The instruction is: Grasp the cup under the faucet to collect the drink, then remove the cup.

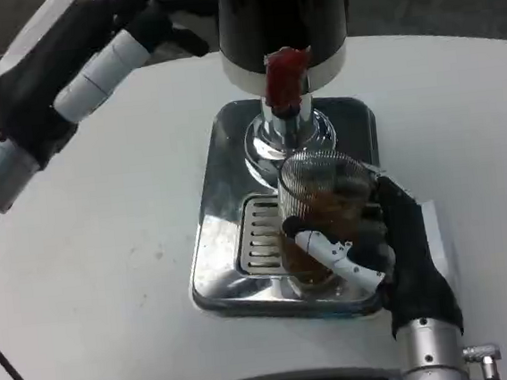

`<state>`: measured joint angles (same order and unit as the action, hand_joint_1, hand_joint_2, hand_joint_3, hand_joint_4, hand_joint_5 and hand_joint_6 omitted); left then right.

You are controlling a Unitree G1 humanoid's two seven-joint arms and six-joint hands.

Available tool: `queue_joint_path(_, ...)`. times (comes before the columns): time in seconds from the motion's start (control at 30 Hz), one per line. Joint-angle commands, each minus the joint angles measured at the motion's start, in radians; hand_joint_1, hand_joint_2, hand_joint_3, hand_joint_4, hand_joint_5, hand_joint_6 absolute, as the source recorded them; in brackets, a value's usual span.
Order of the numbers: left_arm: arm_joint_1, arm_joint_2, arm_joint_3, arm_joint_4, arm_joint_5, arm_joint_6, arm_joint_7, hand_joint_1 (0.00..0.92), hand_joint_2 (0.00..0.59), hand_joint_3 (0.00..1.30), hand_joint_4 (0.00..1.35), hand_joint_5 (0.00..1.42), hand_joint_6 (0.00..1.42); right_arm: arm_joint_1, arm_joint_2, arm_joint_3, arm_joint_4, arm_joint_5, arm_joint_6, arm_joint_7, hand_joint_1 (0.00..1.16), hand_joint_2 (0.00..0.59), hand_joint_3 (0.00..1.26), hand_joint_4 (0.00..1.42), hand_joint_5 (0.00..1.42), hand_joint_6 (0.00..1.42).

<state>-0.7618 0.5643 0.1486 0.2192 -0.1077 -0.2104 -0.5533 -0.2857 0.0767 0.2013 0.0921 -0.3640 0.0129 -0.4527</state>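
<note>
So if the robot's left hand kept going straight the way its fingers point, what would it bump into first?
Probably the dispenser's black tank. The left hand is raised beside it, fingers aimed toward its side and apparently close. Depth is hard to judge from above, so it could pass just behind it instead.

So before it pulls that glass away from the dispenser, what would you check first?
1. Right hand grips the ribbed clear glass cup: ok.
2. Brown drink inside the cup: ok.
3. Cup upright on the shiny steel drip tray: ok.
4. Red tap lever closed, flow stopped: cannot tell.
5. Left hand up beside the black dispenser tank, away from the cup's path: ok.
</note>
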Motion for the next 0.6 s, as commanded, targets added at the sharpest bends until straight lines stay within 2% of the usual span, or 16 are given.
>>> queue_joint_path(0.03, 0.048, 0.005, 0.032, -0.018, -0.018, 0.019, 0.029, 0.000, 0.000, 0.27, 0.31, 0.46, 0.40, 0.038, 0.006, -0.009, -0.065, 0.001, -0.020, 0.017, 0.80, 0.228, 0.68, 0.80, 0.85, 0.71)
queue_joint_path(0.27, 0.126, 0.010, 0.064, -0.045, -0.023, 0.030, 0.053, 0.000, 0.000, 0.32, 0.36, 0.50, 0.45, 0.079, -0.002, -0.025, -0.118, -0.002, -0.019, 0.042, 0.80, 0.228, 0.68, 0.80, 0.85, 0.72)
queue_joint_path(0.6, 0.260, 0.021, 0.108, -0.127, -0.009, 0.054, 0.099, 0.000, 0.004, 0.33, 0.37, 0.51, 0.46, 0.124, -0.008, -0.034, -0.205, 0.001, -0.035, 0.076, 0.80, 0.228, 0.69, 0.81, 0.87, 0.73)
